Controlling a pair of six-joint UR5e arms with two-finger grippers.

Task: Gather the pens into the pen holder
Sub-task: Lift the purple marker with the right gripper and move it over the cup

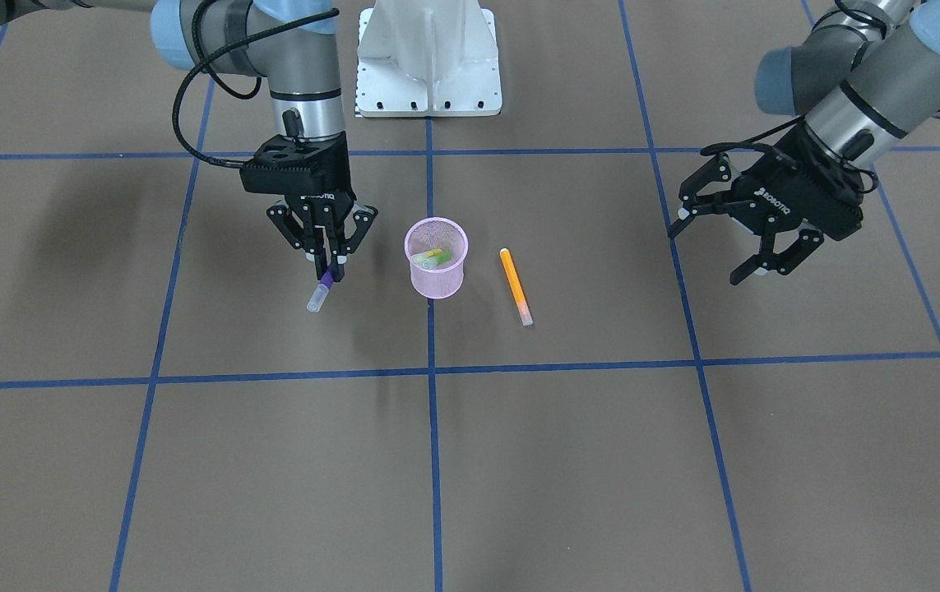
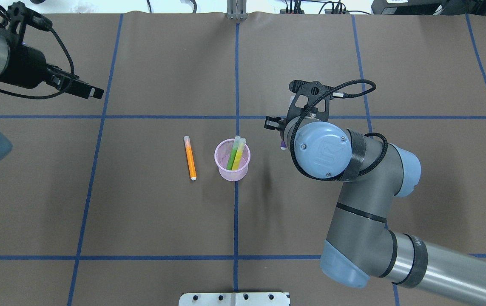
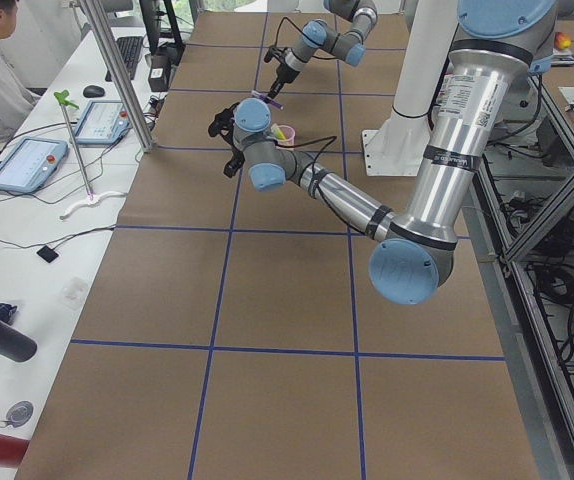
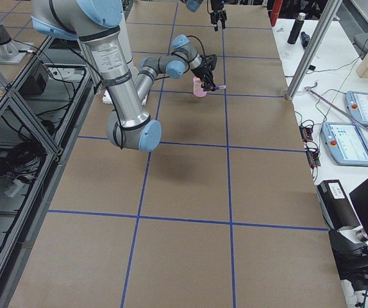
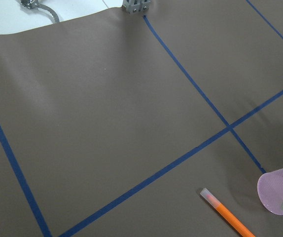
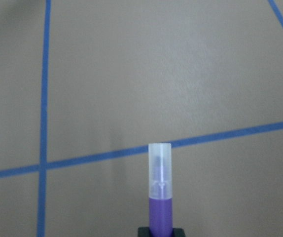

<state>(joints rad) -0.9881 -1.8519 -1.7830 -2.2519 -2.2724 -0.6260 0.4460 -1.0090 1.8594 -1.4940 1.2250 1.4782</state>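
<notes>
Right gripper (image 1: 328, 265): fingers closed on purple pen (image 1: 325, 284), pointing down at worktop (image 1: 601, 460).
Purple pen: gripped by its body, tilted, clear cap sticking out below the fingers; near cup (image 1: 437, 279) on the robot's right side, not touching it.
Left gripper (image 1: 706, 255): fingers spread wide, holding nothing; well apart from cup.
Cup: pink mesh, upright on a blue line (image 1: 433, 411) of the worktop.
In cup: green pen (image 2: 232, 158) and yellow-green pen (image 2: 238, 156), side by side, leaning on the rim.
Orange pen (image 1: 514, 284): flat on worktop just beside cup on the robot's left side, no contact; clear cap at the end away from the robot.
</notes>
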